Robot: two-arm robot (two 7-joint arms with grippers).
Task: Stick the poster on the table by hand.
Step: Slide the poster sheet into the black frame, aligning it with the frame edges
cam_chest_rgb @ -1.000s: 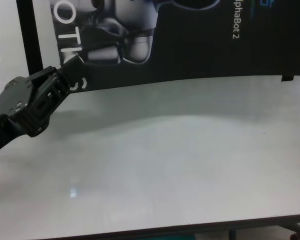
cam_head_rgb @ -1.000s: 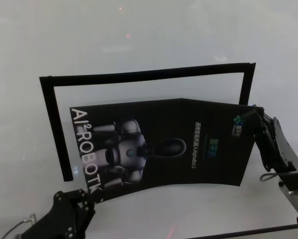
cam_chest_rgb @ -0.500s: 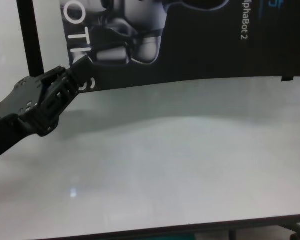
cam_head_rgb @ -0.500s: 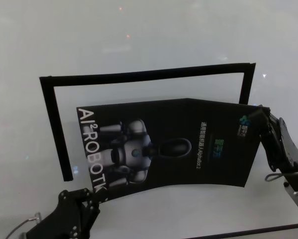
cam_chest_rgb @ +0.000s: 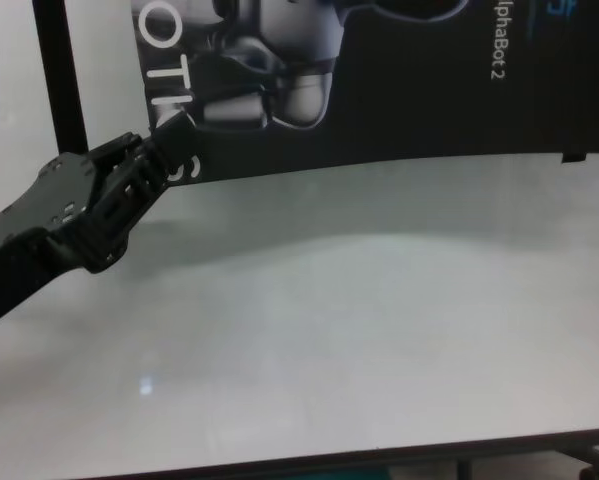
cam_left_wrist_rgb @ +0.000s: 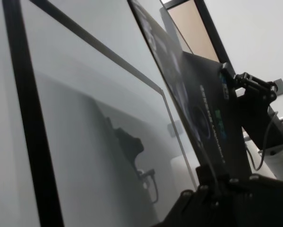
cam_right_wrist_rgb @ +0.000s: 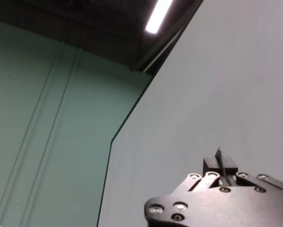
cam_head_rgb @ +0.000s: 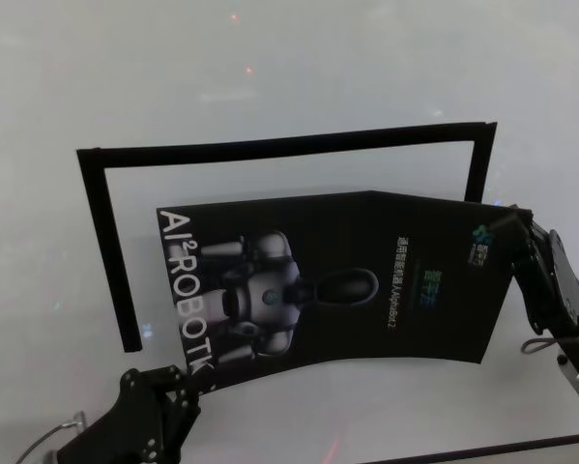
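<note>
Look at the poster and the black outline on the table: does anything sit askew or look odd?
Yes. The poster bows and creases instead of lying flat, held at opposite corners by the left gripper and right gripper. It sits tilted, overhanging the black tape frame toward the table's near edge.

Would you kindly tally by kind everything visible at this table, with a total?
Poster: 1
Black tape outline: 1
Pincers: 2, left pincer and right pincer, each holding a poster corner
Table: 1
Total: 5
</note>
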